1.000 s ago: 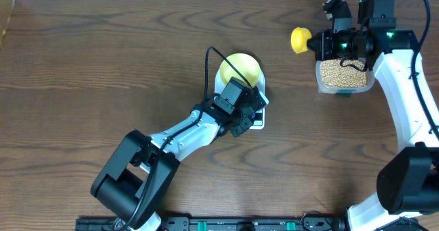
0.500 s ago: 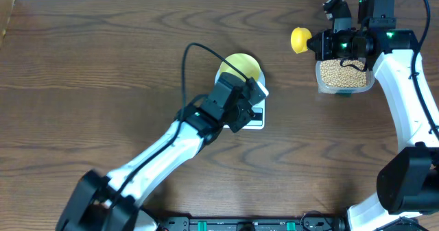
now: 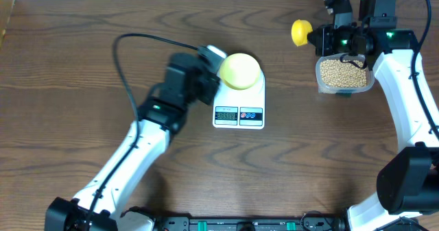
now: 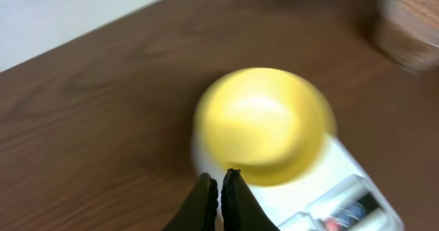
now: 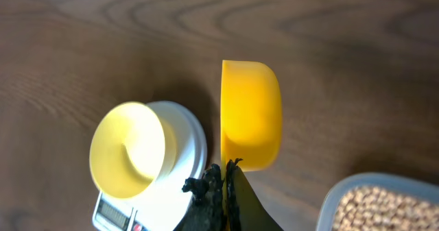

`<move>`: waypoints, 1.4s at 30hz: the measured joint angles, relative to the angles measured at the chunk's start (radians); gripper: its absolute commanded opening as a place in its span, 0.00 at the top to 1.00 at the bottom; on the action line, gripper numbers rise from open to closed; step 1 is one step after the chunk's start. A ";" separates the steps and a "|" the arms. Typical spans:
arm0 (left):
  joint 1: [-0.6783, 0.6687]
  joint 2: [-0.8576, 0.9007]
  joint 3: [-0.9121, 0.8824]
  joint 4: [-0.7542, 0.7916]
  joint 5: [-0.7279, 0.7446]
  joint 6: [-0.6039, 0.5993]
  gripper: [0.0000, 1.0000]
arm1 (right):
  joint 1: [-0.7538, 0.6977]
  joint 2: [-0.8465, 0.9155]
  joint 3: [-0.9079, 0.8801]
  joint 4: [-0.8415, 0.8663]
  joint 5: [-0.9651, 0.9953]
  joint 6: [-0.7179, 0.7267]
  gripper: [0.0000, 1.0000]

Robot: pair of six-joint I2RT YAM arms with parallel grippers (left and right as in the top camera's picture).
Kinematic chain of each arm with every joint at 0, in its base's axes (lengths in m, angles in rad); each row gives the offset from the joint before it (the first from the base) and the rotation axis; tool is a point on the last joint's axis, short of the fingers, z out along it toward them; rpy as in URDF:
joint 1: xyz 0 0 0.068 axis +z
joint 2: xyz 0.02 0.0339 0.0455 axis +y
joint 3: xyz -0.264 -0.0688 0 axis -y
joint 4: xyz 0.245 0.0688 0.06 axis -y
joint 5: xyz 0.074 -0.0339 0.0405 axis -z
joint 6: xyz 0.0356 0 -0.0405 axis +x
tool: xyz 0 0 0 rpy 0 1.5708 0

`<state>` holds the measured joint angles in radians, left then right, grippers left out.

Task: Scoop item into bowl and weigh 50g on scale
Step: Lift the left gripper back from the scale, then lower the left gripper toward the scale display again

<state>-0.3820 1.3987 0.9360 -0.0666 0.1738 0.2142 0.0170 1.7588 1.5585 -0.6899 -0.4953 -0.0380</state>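
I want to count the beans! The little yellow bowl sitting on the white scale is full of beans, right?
No. The pale yellow bowl does sit on the white scale, but it is empty, as the overhead view shows. The beans are in the clear tub.

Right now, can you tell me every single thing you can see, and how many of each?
table: one, dark brown wood, under everything
scale: one, white, middle of the table
bowl: one, pale yellow, sitting on the scale, no beans seen inside
tub: one, clear plastic, right side of the table
beans: too many to count, beige, inside the tub
scoop: one, bright yellow, held up just left of the tub
cables: two, black, one looping off each arm
left gripper: one, black, close beside the bowl, jaws shut with nothing between
right gripper: one, black, by the tub, jaws shut on the scoop
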 measured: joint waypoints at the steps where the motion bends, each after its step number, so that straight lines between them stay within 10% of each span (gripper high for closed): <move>1: 0.034 0.000 0.000 0.013 0.000 -0.006 0.91 | 0.000 0.000 0.000 0.014 0.004 0.000 0.99; 24: 0.253 0.048 0.000 0.037 -0.003 -0.084 0.92 | 0.000 0.000 0.000 0.087 0.127 0.045 0.99; 42: 0.048 -0.111 -0.002 -0.409 0.169 -0.034 0.92 | 0.000 0.000 0.000 -0.126 0.122 -0.004 0.99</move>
<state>-0.3344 1.2877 0.9340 -0.4751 0.3428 0.1802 0.0170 1.7584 1.5589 -0.8162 -0.3737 -0.0418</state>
